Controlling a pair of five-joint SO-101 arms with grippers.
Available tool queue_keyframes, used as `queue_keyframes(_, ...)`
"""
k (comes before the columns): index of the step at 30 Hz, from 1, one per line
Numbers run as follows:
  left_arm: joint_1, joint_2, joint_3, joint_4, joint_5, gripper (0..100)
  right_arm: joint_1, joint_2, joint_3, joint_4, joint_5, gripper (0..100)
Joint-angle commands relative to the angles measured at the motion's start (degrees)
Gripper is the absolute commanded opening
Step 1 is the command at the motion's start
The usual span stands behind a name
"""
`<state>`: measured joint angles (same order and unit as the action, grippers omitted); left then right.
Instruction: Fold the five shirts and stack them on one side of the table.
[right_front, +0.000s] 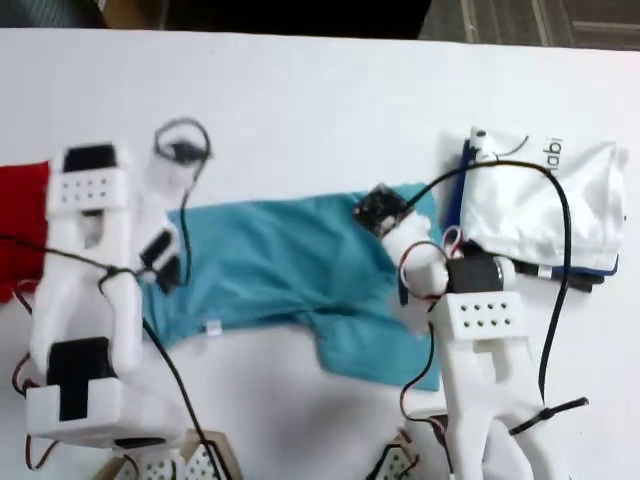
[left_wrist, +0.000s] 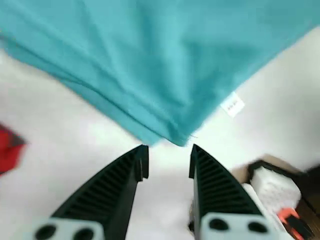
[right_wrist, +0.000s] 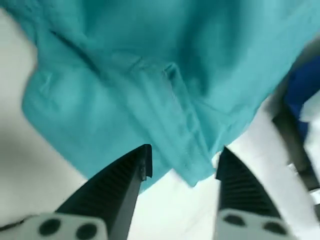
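Left jaws: open a narrow gap, nothing in them. Tips sit just short of the folded corner of the teal shirt (left_wrist: 165, 65), not touching it as far as I can tell. White label (left_wrist: 232, 105) pokes out from the shirt's edge near that corner.

Right jaws: open wider, nothing clamped. A folded bit of the teal shirt's edge lies between the tips. Can't tell whether either tip touches cloth.

High view: teal shirt (right_front: 290, 265) lies spread mid tabletop (right_front: 300, 110), wrinkled, with one flap hanging toward the near edge. My left arm (right_front: 85, 290) stands at its left end, my right arm (right_front: 480, 320) at its right end.

Red shirt (right_front: 22, 225) is at the far left edge of the tabletop, apart from the teal one; a scrap of it shows in my left wrist view (left_wrist: 9, 147). White shirt (right_front: 545, 195) lies folded on the right side, on top of a blue shirt (right_front: 465, 175), just beside the teal shirt's right end. The blue one also shows past my right jaws (right_wrist: 302, 87).
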<state>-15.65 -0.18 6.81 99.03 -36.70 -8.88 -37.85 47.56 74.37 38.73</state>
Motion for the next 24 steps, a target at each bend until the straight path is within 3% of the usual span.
queue_keyframes(1, -0.53, -0.44, -5.41, -3.34, 1.14, 10, -0.48, -1.45, -0.26, -8.04, -4.66, 0.1)
queue_keyframes(3, -0.88, 2.64, -4.35, -8.44, 4.84, 1, -0.66, -1.45, -0.35, -12.09, -8.97, 3.9)
queue_keyframes(12, 0.35, 22.33, -1.63, -23.21, 13.54, 3, -0.66, 5.14, -0.70, -17.10, -10.73, 2.1)
queue_keyframes(19, -1.76, 31.82, -12.18, -25.93, 18.90, 3, -0.66, 17.98, -7.21, -16.13, -10.73, 2.1)
queue_keyframes(24, -2.20, 36.92, -22.37, -22.51, 20.04, 3, -0.75, 22.11, -13.36, -14.64, -10.99, 2.1)
